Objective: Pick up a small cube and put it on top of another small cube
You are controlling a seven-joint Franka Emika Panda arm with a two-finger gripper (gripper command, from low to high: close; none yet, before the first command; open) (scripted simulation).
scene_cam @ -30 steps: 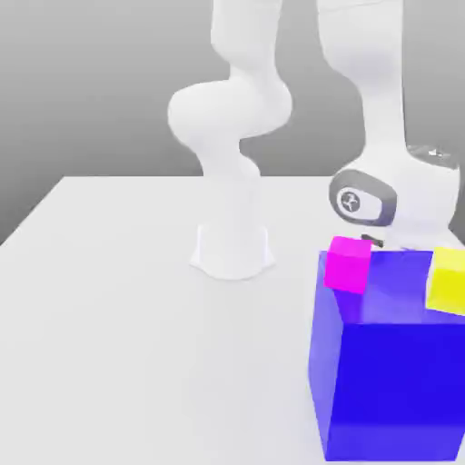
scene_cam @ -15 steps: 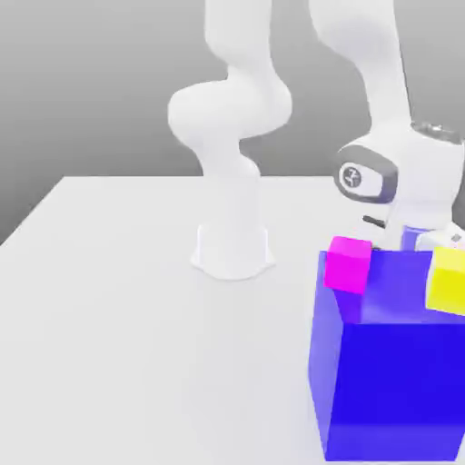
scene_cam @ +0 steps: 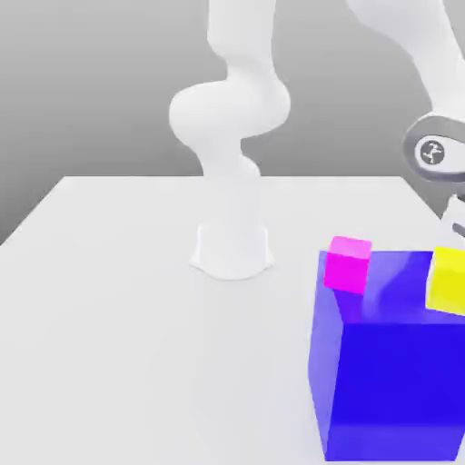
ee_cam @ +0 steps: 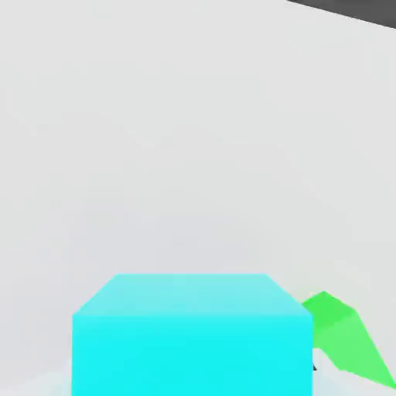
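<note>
jaws: clenched on cyan cube [ee_cam: 192,334] | green cube [ee_cam: 344,340]: just beside it | magenta cube [scene_cam: 348,264], yellow cube [scene_cam: 448,280]: seated on blue block [scene_cam: 390,381], lower right

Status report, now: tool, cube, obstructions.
Tool shut, per the readings. Cyan cube close under the hand camera, green block beside it. Magenta cube and yellow cube sit on the big blue block.

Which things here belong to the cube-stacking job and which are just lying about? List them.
Job: cyan cube; possible targets: magenta cube, yellow cube, green block.
Lying about: big blue block.
</note>
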